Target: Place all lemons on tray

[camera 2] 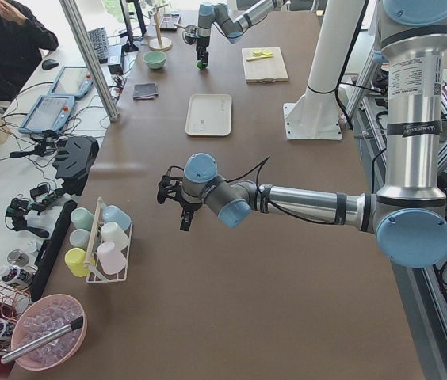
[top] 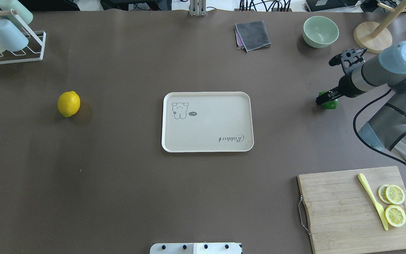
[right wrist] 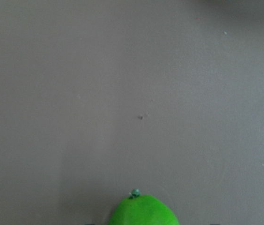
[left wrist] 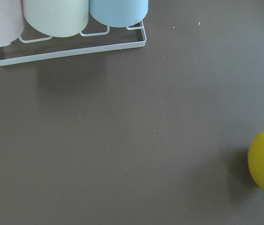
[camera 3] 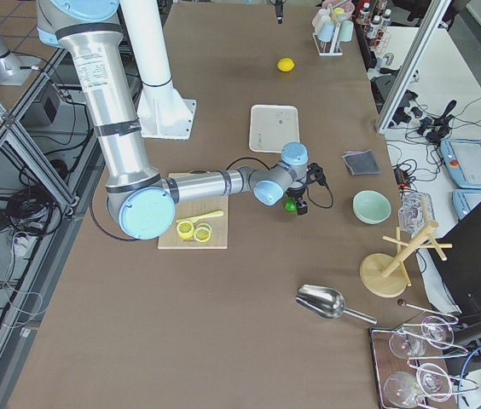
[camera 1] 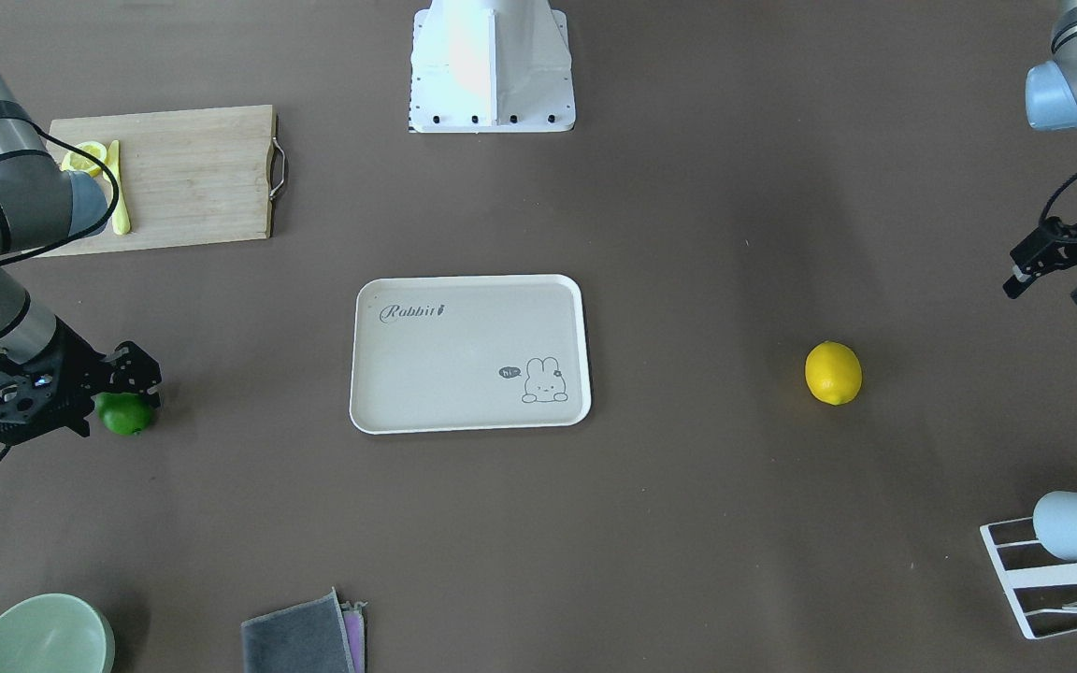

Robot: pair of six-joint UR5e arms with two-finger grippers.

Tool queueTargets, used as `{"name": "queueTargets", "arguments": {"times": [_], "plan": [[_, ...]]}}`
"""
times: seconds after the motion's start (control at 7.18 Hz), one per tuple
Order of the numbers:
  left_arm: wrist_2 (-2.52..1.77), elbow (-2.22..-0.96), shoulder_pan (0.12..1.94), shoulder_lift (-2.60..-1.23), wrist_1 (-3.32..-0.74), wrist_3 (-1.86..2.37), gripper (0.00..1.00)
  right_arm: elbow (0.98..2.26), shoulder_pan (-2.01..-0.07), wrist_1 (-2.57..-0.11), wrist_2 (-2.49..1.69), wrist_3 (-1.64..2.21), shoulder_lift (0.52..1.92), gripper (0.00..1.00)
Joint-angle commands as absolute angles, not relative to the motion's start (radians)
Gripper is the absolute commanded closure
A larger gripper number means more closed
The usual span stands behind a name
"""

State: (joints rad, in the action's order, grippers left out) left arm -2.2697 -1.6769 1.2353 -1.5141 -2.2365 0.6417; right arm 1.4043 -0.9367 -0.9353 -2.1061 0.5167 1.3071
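**Bench layout, both lemons off the tray.** The tray [top: 206, 116] is lying flat at the centre of the table [top: 118, 194]. The yellow lemon [top: 68, 103] is resting on the tabletop well apart from it on the robot's left. The green lemon [top: 331, 104] is resting well apart on the right. Brown tabletop is showing between each fruit and the tray's white rim.

The right gripper [camera 1: 141, 393] is sitting low at the green lemon and covering part of it in both table views. Its jaws are not yet pressing on the fruit; the right wrist view is showing only the fruit's stem end at its lower edge. The left gripper [camera 1: 1050, 285] is hanging above the table's left margin, jaws spread and carrying nothing, apart from the yellow lemon.

A cup rack [top: 12, 53] holding pastel cups is standing beyond the yellow lemon. A green bowl [top: 320, 31], a folded grey cloth [top: 252, 34] and a wooden stand [top: 372, 33] are sitting beyond the green lemon. A cutting board [top: 344, 211] near the robot's right is bearing a yellow knife [top: 374, 201] and lemon slices [top: 395, 215].

The tray is carrying the script word "Rabbit" [camera 1: 412, 313] and a bunny drawing [camera 1: 545, 381] with a "hi" bubble. A small mark on the board is proving too small to read.
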Motion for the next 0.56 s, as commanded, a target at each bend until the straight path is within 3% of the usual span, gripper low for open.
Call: {"name": "queueTargets", "arguments": {"times": [0.0,0.42], "plan": [[-2.27,-1.675,1.235,-1.526,-2.237,0.649,0.02,1.416,-0.924,-0.934,-2.1,0.537,1.304,1.0],[-2.246,-1.683,1.142,-1.575,-2.278,0.738,0.02,1.59,-0.939,-1.154,-2.166,0.618,1.241,1.0]]}}
